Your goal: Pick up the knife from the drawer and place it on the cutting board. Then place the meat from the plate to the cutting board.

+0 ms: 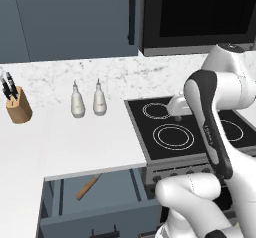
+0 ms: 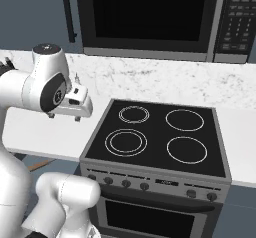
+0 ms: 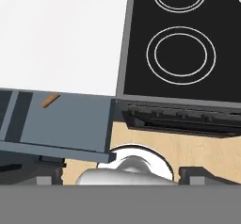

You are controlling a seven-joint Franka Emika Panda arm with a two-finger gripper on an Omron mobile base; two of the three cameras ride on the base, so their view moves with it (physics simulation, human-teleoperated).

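Knife (image 1: 89,187) lies in the open drawer (image 1: 95,217), left of the stove (image 1: 165,132) and below the counter edge; I see only its tan handle, long axis running diagonally. Right of it, my gripper (image 1: 178,116) hangs high in front of the counter and stove, jaws spread wide, holding nothing. I judge the next move is leftward and down.

Slate-blue drawer (image 1: 95,209), tan knife (image 1: 89,187) handle; black stove (image 2: 157,137) (white rings).
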